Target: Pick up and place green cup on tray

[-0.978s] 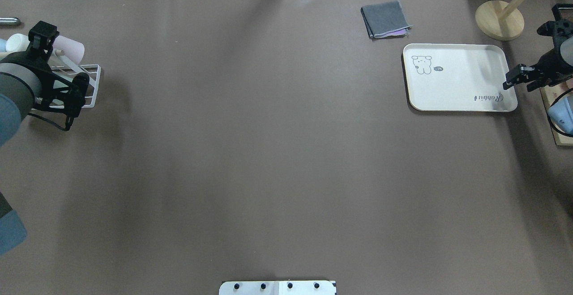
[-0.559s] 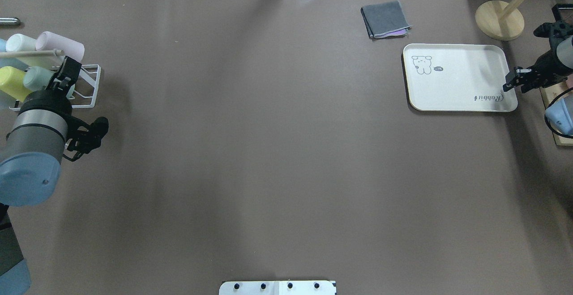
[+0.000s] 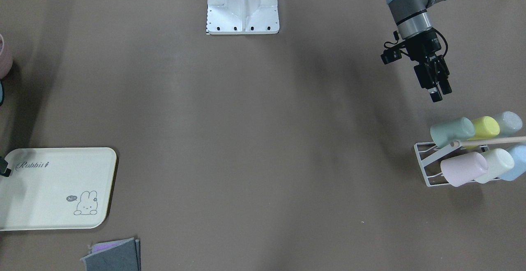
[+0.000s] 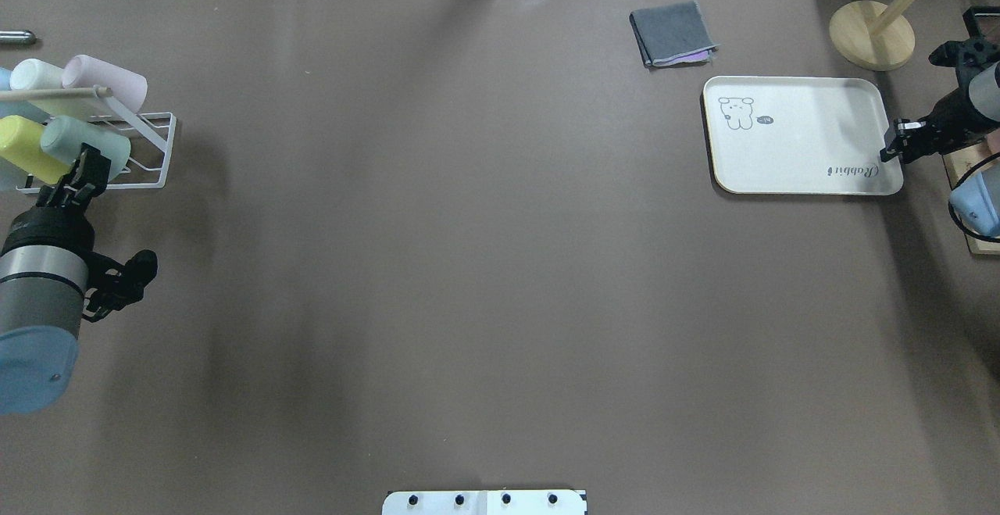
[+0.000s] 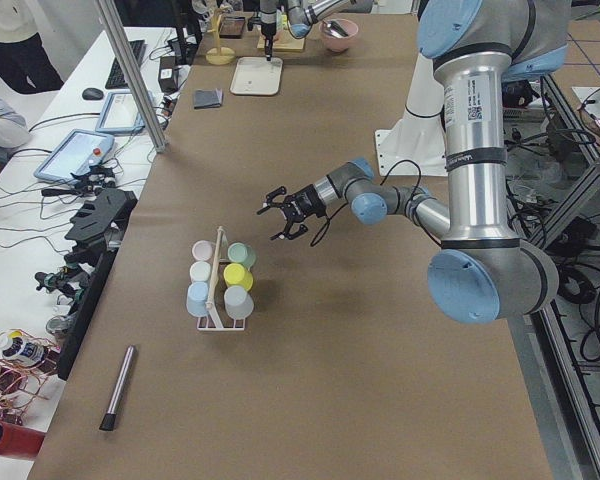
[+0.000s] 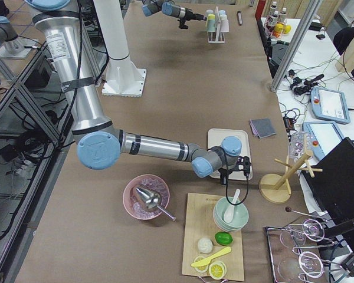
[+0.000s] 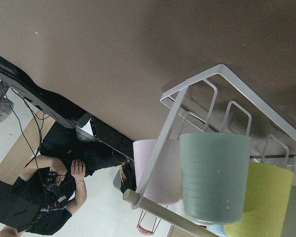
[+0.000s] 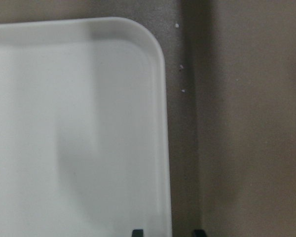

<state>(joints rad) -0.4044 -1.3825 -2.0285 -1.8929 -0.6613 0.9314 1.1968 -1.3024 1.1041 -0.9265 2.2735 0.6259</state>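
The green cup (image 4: 87,144) stands upside down in a white wire rack (image 4: 167,148) at the table's left, mouth towards the table. It also shows in the front view (image 3: 452,131) and fills the left wrist view (image 7: 214,177). My left gripper (image 4: 84,167) is open and empty, just short of the cup's side and pointing at it; in the front view (image 3: 438,93) it is apart from the cup. The cream tray (image 4: 801,136) lies far right. My right gripper (image 4: 894,148) is open, its fingertips (image 8: 137,232) straddling the tray's right rim (image 8: 163,123).
The rack also holds a yellow-green cup (image 4: 23,146), a pale whitish cup (image 4: 35,74), a pink cup (image 4: 111,82) and blue ones. A grey cloth (image 4: 672,33) and a wooden stand (image 4: 871,34) sit behind the tray. A cutting board with bowls (image 6: 215,236) lies beside the tray.
My left arm has pulled back from over the rack towards the robot's side, and its gripper now points at the green cup's side. My right gripper closed partway at the tray's right rim.
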